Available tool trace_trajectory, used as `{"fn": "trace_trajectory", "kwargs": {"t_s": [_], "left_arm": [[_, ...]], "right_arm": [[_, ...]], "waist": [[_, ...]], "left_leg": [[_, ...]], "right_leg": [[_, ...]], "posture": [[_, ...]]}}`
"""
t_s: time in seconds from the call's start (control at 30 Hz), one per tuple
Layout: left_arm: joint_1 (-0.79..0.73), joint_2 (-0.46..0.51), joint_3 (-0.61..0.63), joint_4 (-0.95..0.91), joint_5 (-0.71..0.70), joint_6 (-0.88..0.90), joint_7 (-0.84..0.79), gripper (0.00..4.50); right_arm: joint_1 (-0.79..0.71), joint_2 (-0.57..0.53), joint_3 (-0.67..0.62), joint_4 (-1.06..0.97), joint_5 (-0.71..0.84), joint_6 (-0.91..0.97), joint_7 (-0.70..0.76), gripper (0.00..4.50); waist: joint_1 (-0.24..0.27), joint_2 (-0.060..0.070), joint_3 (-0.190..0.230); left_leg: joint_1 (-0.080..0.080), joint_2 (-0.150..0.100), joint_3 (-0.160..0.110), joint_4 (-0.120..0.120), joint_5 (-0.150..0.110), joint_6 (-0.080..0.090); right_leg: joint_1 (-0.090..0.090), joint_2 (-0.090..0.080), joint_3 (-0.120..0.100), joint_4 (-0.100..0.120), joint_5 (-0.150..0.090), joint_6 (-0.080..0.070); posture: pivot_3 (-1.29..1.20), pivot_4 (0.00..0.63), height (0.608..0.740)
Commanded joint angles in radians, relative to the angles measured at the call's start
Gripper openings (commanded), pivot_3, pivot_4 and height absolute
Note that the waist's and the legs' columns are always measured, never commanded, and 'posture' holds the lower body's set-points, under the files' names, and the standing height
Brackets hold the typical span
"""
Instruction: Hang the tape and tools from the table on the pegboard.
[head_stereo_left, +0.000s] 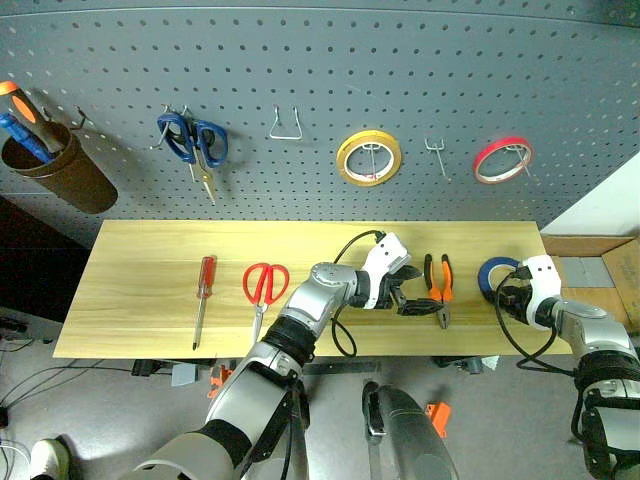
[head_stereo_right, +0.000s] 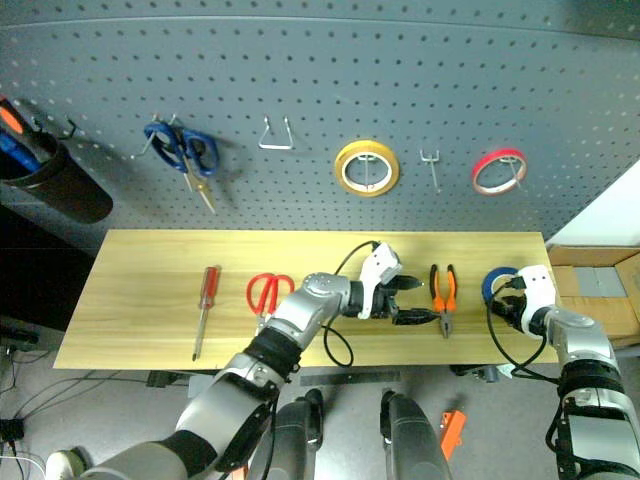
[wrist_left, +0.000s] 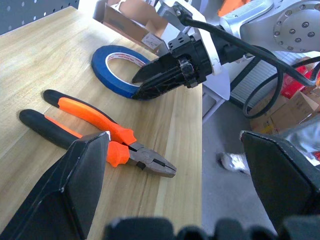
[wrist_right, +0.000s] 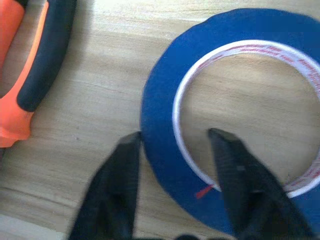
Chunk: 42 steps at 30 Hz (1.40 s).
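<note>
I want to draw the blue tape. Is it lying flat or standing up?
Lying flat. The blue tape rests on its side on the table, hole facing up.

Dark grey pegboard (head_stereo_left: 320, 90) dotted with a regular grid of small holes fills the top of the frame. Below it, a light yellowish table (head_stereo_left: 150, 270) with visible grain. Centre-left on it: a red-handled screwdriver (head_stereo_left: 203, 298) and red-handled scissors (head_stereo_left: 263, 287) with steel blades. Centre-right, pliers (head_stereo_left: 439, 287) in orange and black. Far right, the blue tape (head_stereo_left: 496, 272), white inside its ring with red print. Up on the board: blue-handled scissors (head_stereo_left: 194, 142), a yellow roll (head_stereo_left: 368, 157), a red roll (head_stereo_left: 502, 160), and a brown cup (head_stereo_left: 60, 165) at upper left. Black fingers on both grippers.
</note>
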Motion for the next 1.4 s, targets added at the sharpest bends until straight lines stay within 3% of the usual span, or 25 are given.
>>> {"fn": "trace_trajectory", "kwargs": {"t_s": [0.03,0.2,0.37,0.5,0.67,0.93,1.2,1.4], "left_arm": [[-0.015,-0.022,0.013,-0.018,-0.013,-0.017,-0.002,4.50],[0.002,-0.015,0.032,-0.046,-0.024,-0.007,-0.005,4.50],[0.178,0.092,0.103,-0.393,-0.131,0.161,0.010,4.50],[0.296,0.171,0.145,-0.650,-0.215,0.319,0.047,4.50],[0.325,0.245,0.278,-0.827,-0.338,0.487,0.132,4.50],[0.288,0.285,0.378,-0.941,-0.476,0.591,0.233,4.50],[0.222,0.253,0.326,-0.833,-0.442,0.500,0.274,4.50],[0.195,0.240,0.303,-0.775,-0.430,0.444,0.270,4.50]], "right_arm": [[0.034,0.009,-0.002,-0.010,0.000,-0.011,-0.010,0.57],[0.157,0.007,0.020,-0.195,-0.043,-0.072,-0.075,0.40],[0.512,0.042,0.047,-0.844,-0.153,-0.113,-0.232,0.40],[0.668,0.041,0.132,-1.127,-0.366,-0.184,-0.343,0.40],[0.714,0.104,0.205,-1.296,-0.530,-0.204,-0.455,0.40],[0.609,0.130,0.317,-1.191,-0.731,-0.444,-0.630,0.40],[0.224,0.164,0.340,-0.817,-0.548,-0.623,-0.538,0.40],[0.066,0.122,0.317,-0.607,-0.444,-0.725,-0.444,0.40]], "waist": [[0.000,0.000,0.000],[0.003,0.002,-0.003],[0.000,0.017,-0.016],[-0.018,0.023,-0.031],[-0.024,0.008,-0.086],[-0.024,-0.006,-0.145],[-0.022,-0.012,-0.156],[-0.018,-0.012,-0.156]], "left_leg": [[0.000,0.000,0.000,0.000,0.000,0.000],[-0.001,0.000,0.000,0.000,0.000,0.000],[-0.005,0.000,0.000,0.001,0.001,-0.008],[-0.007,0.002,-0.001,0.009,-0.003,-0.014],[-0.005,0.001,-0.004,0.012,-0.003,-0.013],[-0.003,-0.001,-0.009,0.013,-0.001,-0.008],[0.001,-0.001,-0.008,0.014,0.001,-0.005],[0.000,-0.001,-0.007,0.013,0.001,-0.005]], "right_leg": [[0.000,0.000,0.000,0.000,0.000,0.000],[0.000,-0.001,-0.001,0.000,0.000,0.001],[-0.004,-0.001,-0.001,0.001,-0.001,0.003],[-0.006,-0.002,-0.001,0.004,-0.001,0.004],[-0.003,-0.002,-0.002,0.005,-0.001,0.005],[-0.001,-0.001,-0.003,0.010,0.001,0.003],[0.001,0.003,-0.001,0.014,0.002,0.001],[0.001,0.003,0.000,0.014,0.002,0.001]], "posture": [[0.02,0.355,0.740],[0.01,0.309,0.740],[-0.03,0.252,0.740],[-0.05,0.200,0.740],[-0.06,0.148,0.740],[-0.02,0.110,0.740],[0.00,0.103,0.740],[0.00,0.110,0.740]]}}
